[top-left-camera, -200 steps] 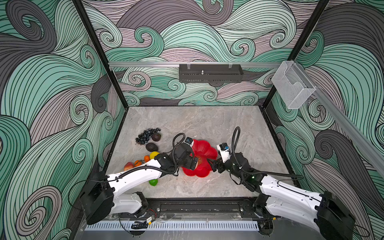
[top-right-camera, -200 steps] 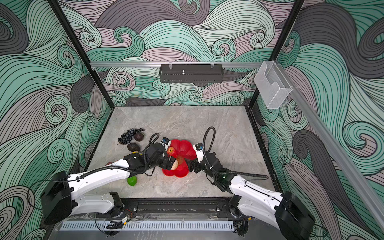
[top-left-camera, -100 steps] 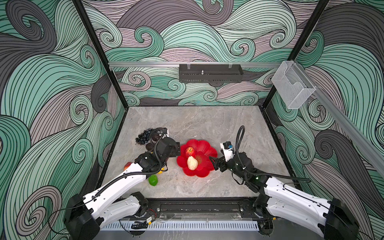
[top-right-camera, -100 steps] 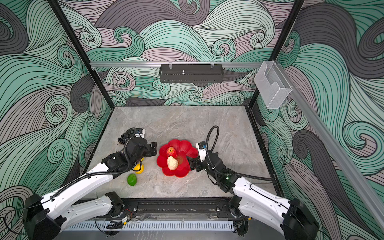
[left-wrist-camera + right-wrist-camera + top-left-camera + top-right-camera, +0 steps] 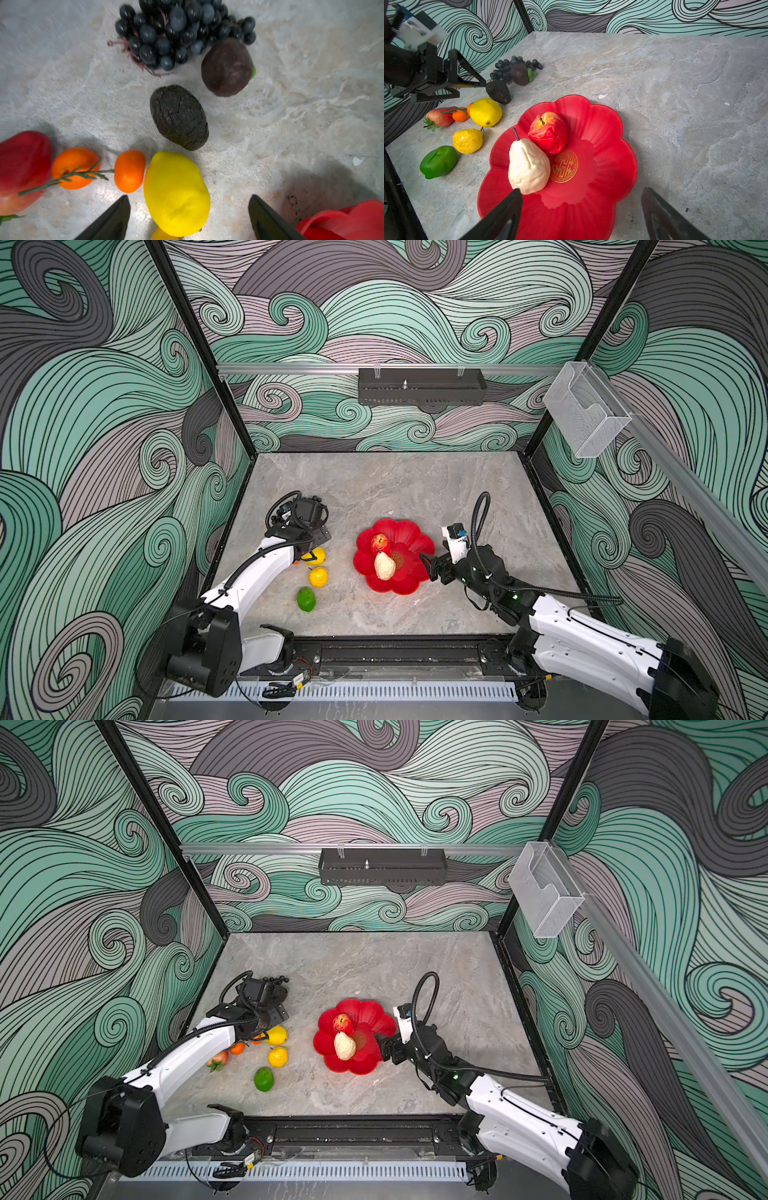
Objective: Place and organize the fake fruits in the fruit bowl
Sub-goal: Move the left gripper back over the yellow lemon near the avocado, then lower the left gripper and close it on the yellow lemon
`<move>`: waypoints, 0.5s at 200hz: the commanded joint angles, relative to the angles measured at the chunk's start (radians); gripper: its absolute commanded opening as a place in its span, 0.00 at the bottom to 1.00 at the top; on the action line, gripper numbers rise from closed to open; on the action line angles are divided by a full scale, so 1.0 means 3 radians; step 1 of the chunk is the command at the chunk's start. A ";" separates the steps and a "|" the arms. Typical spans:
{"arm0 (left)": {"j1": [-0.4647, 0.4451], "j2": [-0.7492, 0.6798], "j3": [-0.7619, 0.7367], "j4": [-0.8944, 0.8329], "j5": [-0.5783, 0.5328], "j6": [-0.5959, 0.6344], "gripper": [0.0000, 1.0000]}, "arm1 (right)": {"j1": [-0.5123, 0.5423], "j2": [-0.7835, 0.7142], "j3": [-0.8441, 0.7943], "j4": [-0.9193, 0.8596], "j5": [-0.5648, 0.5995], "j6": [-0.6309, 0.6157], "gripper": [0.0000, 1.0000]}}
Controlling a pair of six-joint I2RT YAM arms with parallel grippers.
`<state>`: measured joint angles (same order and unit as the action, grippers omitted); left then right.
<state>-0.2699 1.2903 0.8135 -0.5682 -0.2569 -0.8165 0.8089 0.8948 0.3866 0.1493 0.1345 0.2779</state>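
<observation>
The red scalloped fruit bowl (image 5: 409, 531) (image 5: 602, 135) holds a red apple (image 5: 548, 133) and a beige pear (image 5: 527, 166). My left gripper (image 5: 188, 196) (image 5: 315, 533) hovers open over the loose fruits at the left. A yellow lemon (image 5: 176, 193) lies below its fingers and the dark avocado (image 5: 178, 117) just ahead. Grapes (image 5: 178, 31), two stemmed oranges (image 5: 75, 168), a second lemon (image 5: 318, 576) and a green lime (image 5: 306, 599) lie on the table. My right gripper (image 5: 582, 190) (image 5: 428, 566) stands open and empty over the bowl's right rim.
A dark round fruit (image 5: 227, 67) sits beside the grapes and a red strawberry-like fruit (image 5: 218, 1058) lies near the left wall. A black tray (image 5: 422, 386) and a clear box (image 5: 584, 423) hang on the walls.
My left gripper left the bowl and swung left over the loose fruits, leaving the pear in the bowl. The right gripper stayed at the bowl's right rim.
</observation>
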 commanded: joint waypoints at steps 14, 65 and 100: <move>0.0103 0.0324 0.0049 -0.0073 0.0429 -0.0133 0.89 | -0.0017 0.0060 0.0041 -0.0050 -0.0008 0.0088 0.89; 0.0291 0.0766 -0.0007 0.0227 0.0725 -0.0112 0.77 | -0.0026 0.0080 0.0030 -0.0014 -0.0080 0.0139 0.89; 0.0290 0.0765 -0.0012 0.0276 0.0741 -0.0069 0.64 | -0.0035 0.0093 0.0020 0.0001 -0.0075 0.0146 0.89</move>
<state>-0.1860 1.5227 0.8127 -0.5053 -0.0570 -0.8398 0.8055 0.9180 0.3866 0.1448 0.1192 0.3111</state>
